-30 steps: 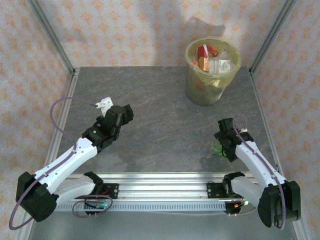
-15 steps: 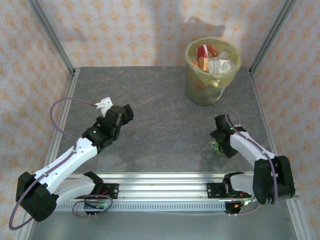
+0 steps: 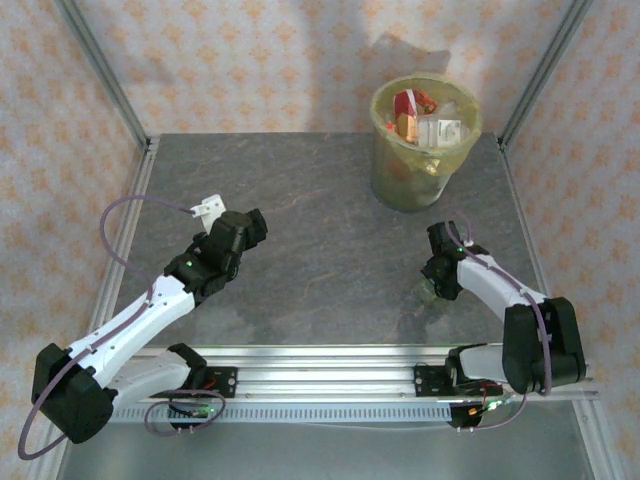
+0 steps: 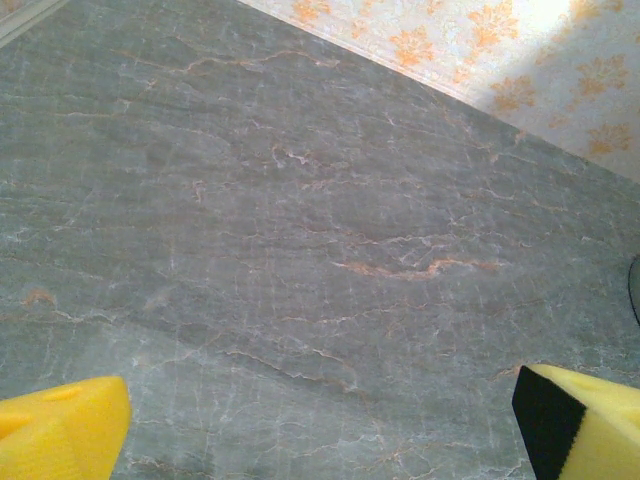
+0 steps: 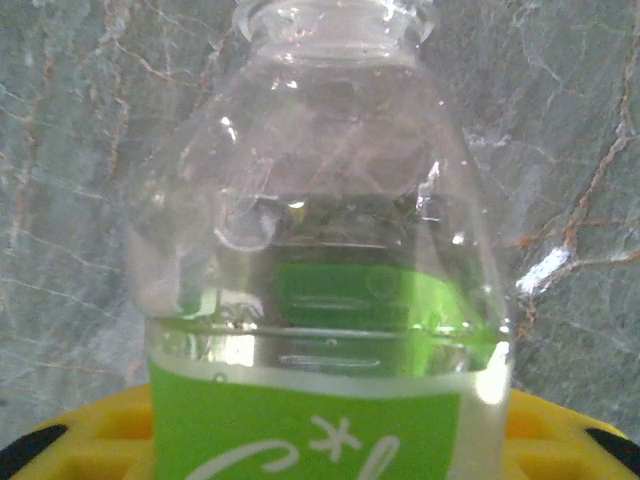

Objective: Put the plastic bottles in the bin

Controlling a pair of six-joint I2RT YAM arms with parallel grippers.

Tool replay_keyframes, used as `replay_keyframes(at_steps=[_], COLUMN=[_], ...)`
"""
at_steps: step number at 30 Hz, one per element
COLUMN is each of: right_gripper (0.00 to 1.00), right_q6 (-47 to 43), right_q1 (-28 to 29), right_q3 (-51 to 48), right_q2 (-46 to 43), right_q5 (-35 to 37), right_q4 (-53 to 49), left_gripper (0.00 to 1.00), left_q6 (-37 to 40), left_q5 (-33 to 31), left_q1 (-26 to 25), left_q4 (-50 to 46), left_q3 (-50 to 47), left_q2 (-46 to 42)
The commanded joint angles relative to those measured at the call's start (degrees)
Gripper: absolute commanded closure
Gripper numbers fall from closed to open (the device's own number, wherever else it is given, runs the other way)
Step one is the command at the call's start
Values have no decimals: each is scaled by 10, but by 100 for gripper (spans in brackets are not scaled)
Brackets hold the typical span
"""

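On the grey marbled table (image 3: 330,250), the round pale yellow-green plastic bin (image 3: 408,190) at the back, right of centre, is heaped to its rim with plastic bottles (image 3: 420,120). I judge that one more dropped on that pile could roll off over the edge. The right gripper (image 3: 438,284) works near the front right, well apart from the bin, so the carry is long. The clear plastic bottle with the green label (image 5: 320,300) looks smooth and thin-walled and could slip or buckle. It sits squarely between the right jaws, neck pointing away from the wrist; I cannot tell whether they have clamped it. The left gripper (image 4: 320,430) has its jaws wide apart over bare table, holding nothing.
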Motion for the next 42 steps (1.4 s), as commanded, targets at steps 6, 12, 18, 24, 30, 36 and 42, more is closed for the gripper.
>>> replay_keyframes(at_steps=[6, 12, 18, 24, 30, 36, 42], right_gripper=[59, 59, 59, 58, 56, 56, 54], right_q6=[-89, -172, -300, -396, -488, -557, -604], right_q1=[48, 113, 152, 153, 151, 143, 129], right_q3=[117, 269, 486, 669, 852, 1048, 1161], right_q2=[-79, -72, 10, 97, 227, 362, 453], right_q5=[38, 75, 92, 101, 143, 154, 163], right_q4=[-117, -189, -257, -256, -261, -284, -291], left_gripper=[0, 0, 0, 0, 0, 0, 0], left_q6=[-12, -12, -12, -15, -19, -23, -23], left_q5=[5, 4, 1, 1, 8, 11, 13], left_q1=[5, 5, 5, 5, 4, 4, 4], left_q4=[-14, -17, -20, -22, -23, -22, -25], left_q3=[28, 31, 30, 30, 33, 31, 30], left_q2=[3, 3, -5, -13, -13, -14, -13])
